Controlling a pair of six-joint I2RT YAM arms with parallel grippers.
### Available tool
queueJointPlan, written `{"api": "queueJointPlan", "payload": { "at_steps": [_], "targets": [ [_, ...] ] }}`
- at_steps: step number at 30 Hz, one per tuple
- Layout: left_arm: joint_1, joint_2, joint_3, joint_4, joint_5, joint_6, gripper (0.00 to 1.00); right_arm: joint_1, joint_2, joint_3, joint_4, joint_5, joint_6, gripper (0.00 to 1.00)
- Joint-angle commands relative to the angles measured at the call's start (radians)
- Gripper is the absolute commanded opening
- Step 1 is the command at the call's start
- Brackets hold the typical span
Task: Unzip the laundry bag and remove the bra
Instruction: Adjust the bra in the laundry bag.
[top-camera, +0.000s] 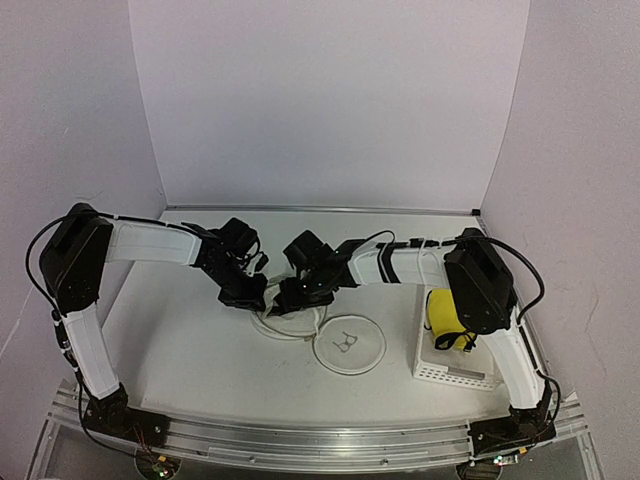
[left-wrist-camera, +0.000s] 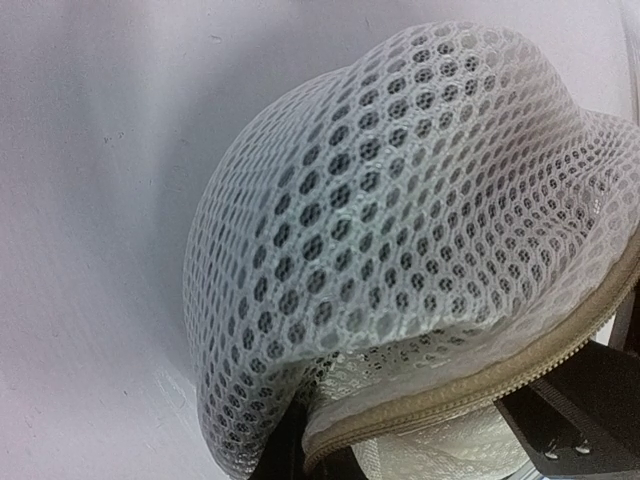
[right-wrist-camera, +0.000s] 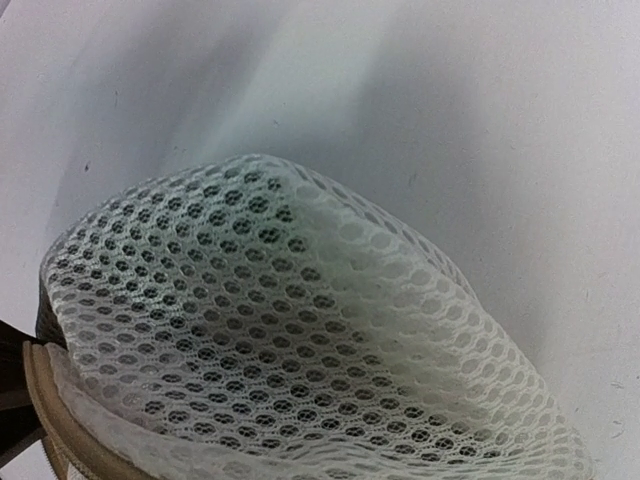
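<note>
The laundry bag's round white face, printed with a small bra outline, lies flat on the table. Its other mesh half is lifted between my two grippers. The left gripper is shut on the mesh near the beige zipper edge, and one dark finger shows under the bag. The right gripper sits against the bag from the right. Mesh covers the lower half of its wrist view and hides its jaws. A finer white fabric shows below the zipper; I cannot tell whether it is the bra.
A white perforated basket stands at the right, holding a yellow item. The right arm's upper link hangs over it. White walls close the table at the back and on both sides.
</note>
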Motion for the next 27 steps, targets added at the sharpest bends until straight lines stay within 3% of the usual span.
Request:
{"api": "queueJointPlan", "payload": {
  "at_steps": [1,4,9,13,27],
  "targets": [
    [-0.002,-0.010,-0.003,0.012,-0.010,0.012,0.00,-0.003,-0.010,-0.020,0.054,-0.047,0.003,0.63],
    [-0.002,-0.009,-0.001,0.013,-0.010,0.010,0.00,-0.003,-0.036,-0.053,0.082,-0.084,0.007,0.53],
    [-0.002,-0.008,0.001,0.014,-0.011,0.006,0.00,-0.003,-0.090,-0.106,0.119,-0.095,0.011,0.18],
    [-0.002,-0.022,0.006,0.015,-0.007,0.006,0.00,-0.003,-0.147,-0.153,0.143,-0.090,0.012,0.02],
    [-0.002,-0.082,0.021,0.017,-0.015,-0.002,0.00,0.009,-0.371,-0.378,0.304,-0.094,-0.038,0.00]
  ]
}}
